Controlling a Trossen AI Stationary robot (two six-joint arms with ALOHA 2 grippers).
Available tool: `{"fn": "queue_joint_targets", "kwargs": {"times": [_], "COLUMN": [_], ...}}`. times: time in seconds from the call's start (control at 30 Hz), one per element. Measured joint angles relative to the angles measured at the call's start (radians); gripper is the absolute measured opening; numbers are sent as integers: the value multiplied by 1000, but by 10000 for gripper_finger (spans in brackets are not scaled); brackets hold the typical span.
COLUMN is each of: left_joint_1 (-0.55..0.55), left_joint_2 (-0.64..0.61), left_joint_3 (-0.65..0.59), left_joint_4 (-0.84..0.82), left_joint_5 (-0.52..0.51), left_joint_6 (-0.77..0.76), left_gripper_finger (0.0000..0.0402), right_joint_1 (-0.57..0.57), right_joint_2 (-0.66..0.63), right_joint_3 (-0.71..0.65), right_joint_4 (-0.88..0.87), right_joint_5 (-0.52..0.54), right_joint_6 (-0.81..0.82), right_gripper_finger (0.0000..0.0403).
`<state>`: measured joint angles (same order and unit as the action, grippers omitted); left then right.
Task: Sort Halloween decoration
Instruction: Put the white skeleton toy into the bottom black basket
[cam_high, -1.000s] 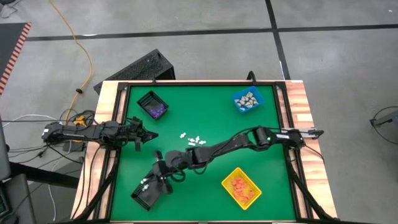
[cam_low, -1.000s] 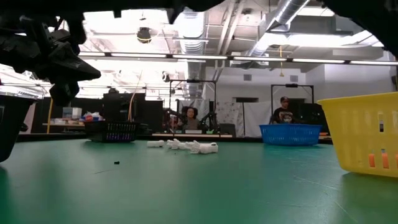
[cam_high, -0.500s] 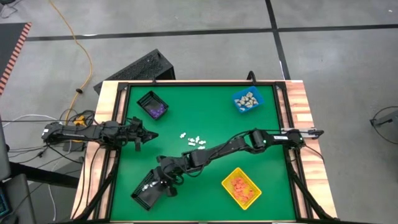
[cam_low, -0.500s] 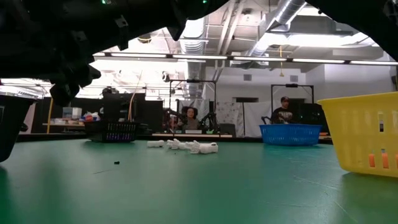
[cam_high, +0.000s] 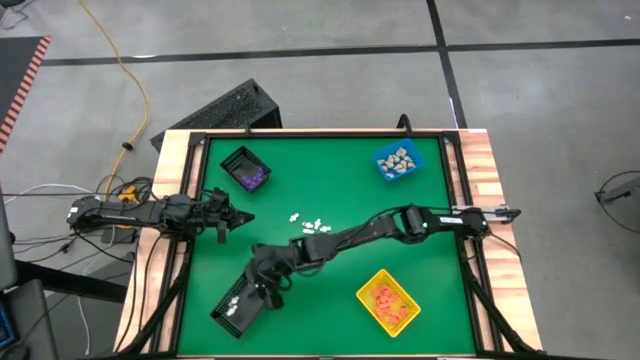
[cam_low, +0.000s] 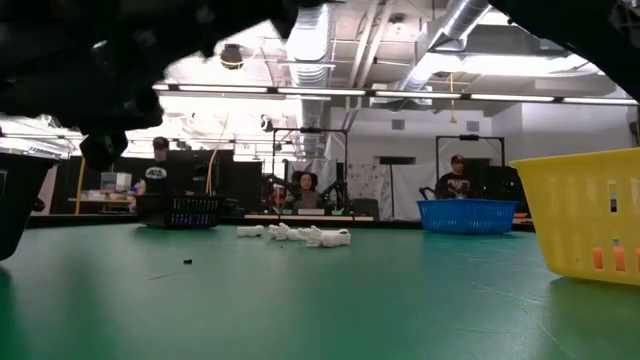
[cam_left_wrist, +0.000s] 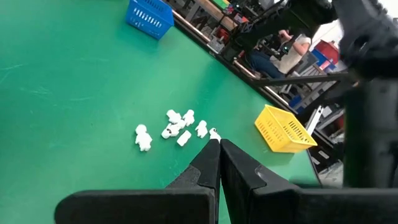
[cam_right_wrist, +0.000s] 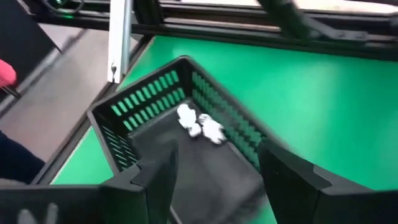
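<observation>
A cluster of white Halloween decoration pieces (cam_high: 312, 226) lies loose on the green table mid-field, also visible in the left wrist view (cam_left_wrist: 177, 127) and the low view (cam_low: 300, 235). My right gripper (cam_right_wrist: 217, 180) hovers open over the black bin (cam_high: 238, 306) at the near left, in which a few white pieces (cam_right_wrist: 200, 123) lie on the floor. Nothing sits between its fingers. My left gripper (cam_high: 240, 217) waits shut above the table's left side, its tips (cam_left_wrist: 216, 148) pointing toward the white cluster.
A black bin with purple pieces (cam_high: 245, 168) stands far left. The blue bin with beige pieces (cam_high: 398, 161) is far right, and the yellow bin with orange pieces (cam_high: 388, 301) near right. A black frame (cam_high: 200, 180) rims the table. People sit in the room beyond (cam_low: 303, 188).
My right gripper has come down a little over the near-left black bin, and its fingers have opened there. My left gripper has kept still.
</observation>
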<state>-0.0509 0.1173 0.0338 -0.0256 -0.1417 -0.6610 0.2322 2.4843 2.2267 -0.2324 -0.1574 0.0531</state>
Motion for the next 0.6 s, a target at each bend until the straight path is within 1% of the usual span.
{"fn": "queue_joint_targets", "kwargs": {"times": [0.07,0.17,0.27,0.4,0.47,0.6], "left_joint_1": [0,0,0,0,0,0], "left_joint_2": [0,0,0,0,0,0], "left_joint_3": [0,0,0,0,0,0], "left_joint_4": [0,0,0,0,0,0], "left_joint_5": [1,2,2,1,1,0], "left_joint_6": [-9,-14,-14,-15,-8,-1], "left_gripper_finger": [0,0,0,0,0,0], "right_joint_1": [-20,-61,-117,-198,-238,-299], "right_joint_2": [-20,-72,-144,-181,-187,-176], "right_joint_3": [57,132,110,105,105,105], "right_joint_4": [-112,-314,-474,-721,-784,-837], "right_joint_5": [4,53,76,76,37,-49], "right_joint_6": [-41,-127,-190,-252,-280,-343], "right_gripper_finger": [237,231,226,223,223,223]}}
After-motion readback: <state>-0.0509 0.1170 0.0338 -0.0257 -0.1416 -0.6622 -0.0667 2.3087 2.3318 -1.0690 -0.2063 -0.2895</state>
